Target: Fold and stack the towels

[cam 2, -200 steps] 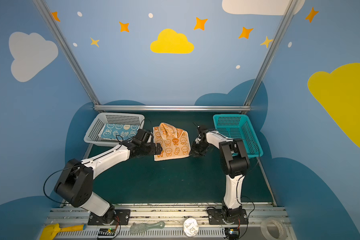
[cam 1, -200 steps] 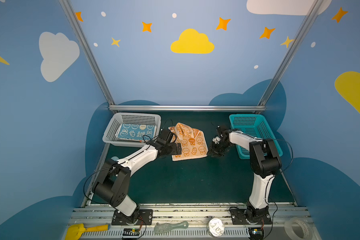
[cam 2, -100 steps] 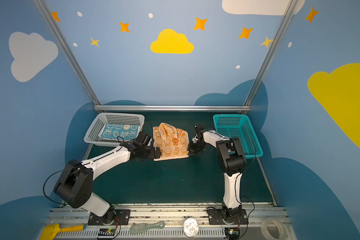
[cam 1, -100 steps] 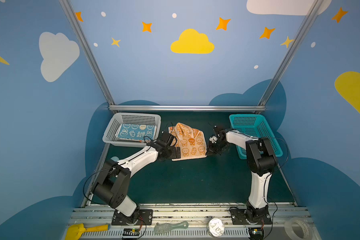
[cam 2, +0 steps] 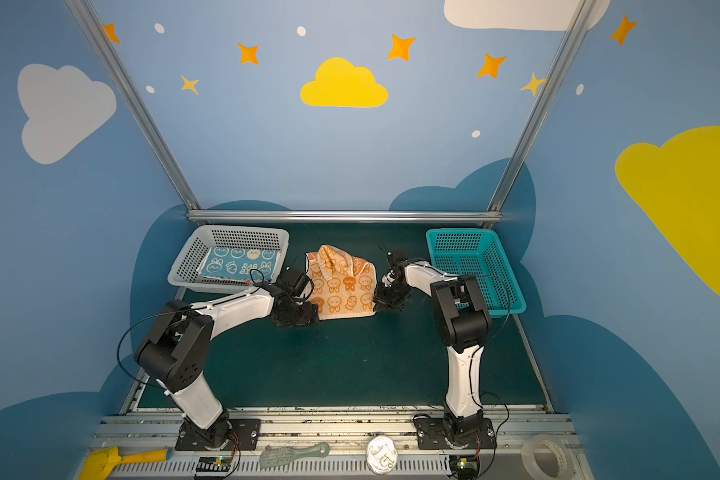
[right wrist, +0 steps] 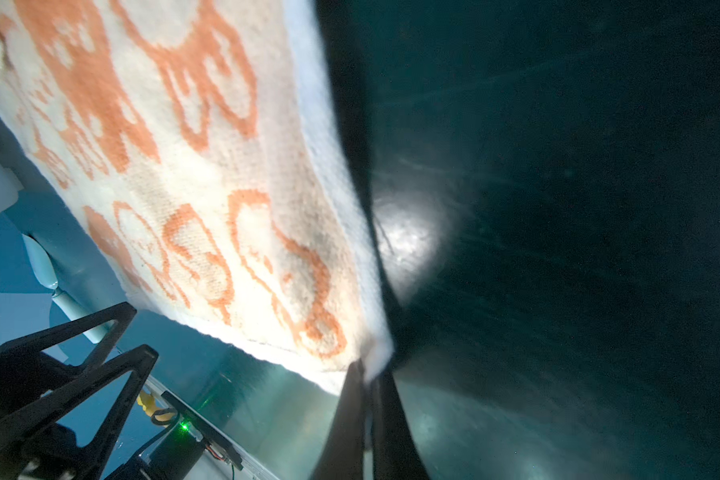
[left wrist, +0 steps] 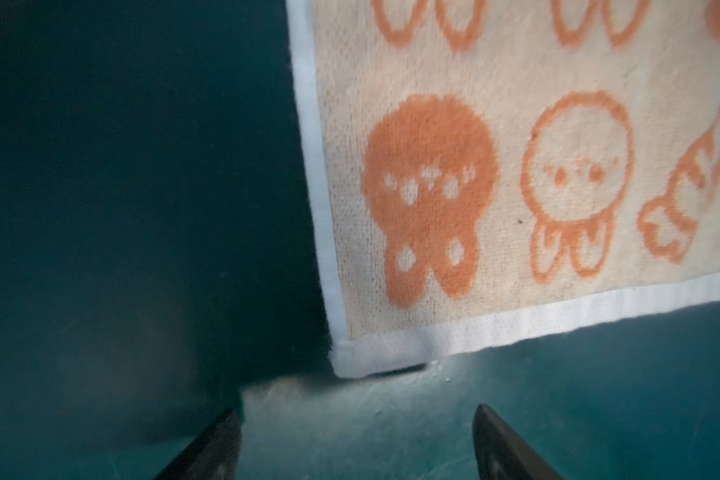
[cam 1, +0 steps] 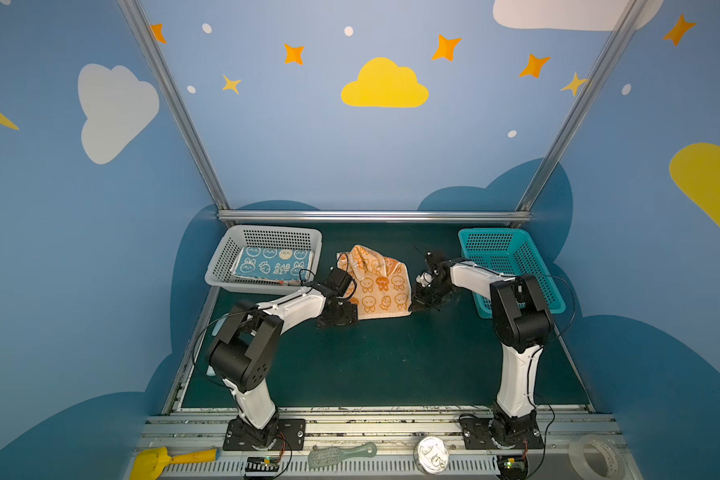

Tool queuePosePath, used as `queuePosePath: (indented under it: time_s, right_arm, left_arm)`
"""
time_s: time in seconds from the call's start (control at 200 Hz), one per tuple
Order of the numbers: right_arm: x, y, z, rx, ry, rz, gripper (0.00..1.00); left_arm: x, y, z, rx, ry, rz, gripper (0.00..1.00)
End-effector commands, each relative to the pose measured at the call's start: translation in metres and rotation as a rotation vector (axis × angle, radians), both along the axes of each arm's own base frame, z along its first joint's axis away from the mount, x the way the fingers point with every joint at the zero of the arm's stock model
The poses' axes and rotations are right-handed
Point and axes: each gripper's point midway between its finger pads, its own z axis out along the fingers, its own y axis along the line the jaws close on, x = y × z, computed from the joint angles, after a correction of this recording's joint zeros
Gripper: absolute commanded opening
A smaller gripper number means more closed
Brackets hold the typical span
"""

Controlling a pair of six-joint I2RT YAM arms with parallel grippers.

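Observation:
An orange towel point(cam 1: 377, 286) point(cam 2: 344, 286) with rabbit prints lies rumpled on the green mat, its far part bunched up. My right gripper point(cam 1: 418, 305) point(right wrist: 368, 374) is shut on its near right corner, which is pinched between the jaws. At the near left corner point(left wrist: 350, 361) my left gripper point(cam 1: 341, 316) point(left wrist: 356, 415) stands open just short of the hem. Its fingers point(left wrist: 213, 444) hold nothing. A folded blue towel point(cam 1: 273, 266) point(cam 2: 238, 264) with "RABBIT" lettering lies in the grey basket.
The grey basket point(cam 1: 221, 266) stands at the back left and an empty teal basket point(cam 1: 512, 266) at the back right, beside the right arm. A yellow scoop point(cam 1: 163, 459), a brush and a tape roll point(cam 1: 595, 457) lie on the front rail.
My right gripper slid left to the towel's near right corner and shut on it. My left gripper drew back toward the near left corner, its jaws narrowing slightly.

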Motion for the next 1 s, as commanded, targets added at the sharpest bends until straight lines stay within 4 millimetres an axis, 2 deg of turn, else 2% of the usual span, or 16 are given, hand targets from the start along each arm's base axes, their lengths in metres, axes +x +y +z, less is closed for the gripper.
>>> queuePosePath:
  time_s: [0.0,0.24,0.481,0.671,0.821,0.996]
  right_arm:
    - [-0.009,-0.001,0.004,0.001,0.004,0.016,0.00]
    - [-0.014,-0.003,0.005,0.002,0.009,0.019,0.00]
    - [-0.017,-0.001,0.008,0.006,0.009,0.021,0.00]
    - [-0.016,0.001,0.011,0.004,0.006,0.030,0.00]
    - [-0.016,0.002,0.011,-0.001,0.009,0.035,0.00]
    - [-0.015,0.008,0.017,0.010,0.001,0.039,0.00]
  left_arm:
    - [0.007,-0.004,-0.001,-0.033,0.019,0.021,0.79]
    - [0.012,-0.009,-0.014,-0.058,0.043,0.035,0.60]
    - [0.011,-0.011,-0.029,-0.052,0.078,0.028,0.47]
    - [0.004,-0.009,-0.035,-0.045,0.103,0.007,0.29]
    - [-0.006,-0.008,-0.042,-0.043,0.124,-0.004,0.22]
    - [-0.014,-0.008,-0.049,-0.052,0.146,-0.018,0.03]
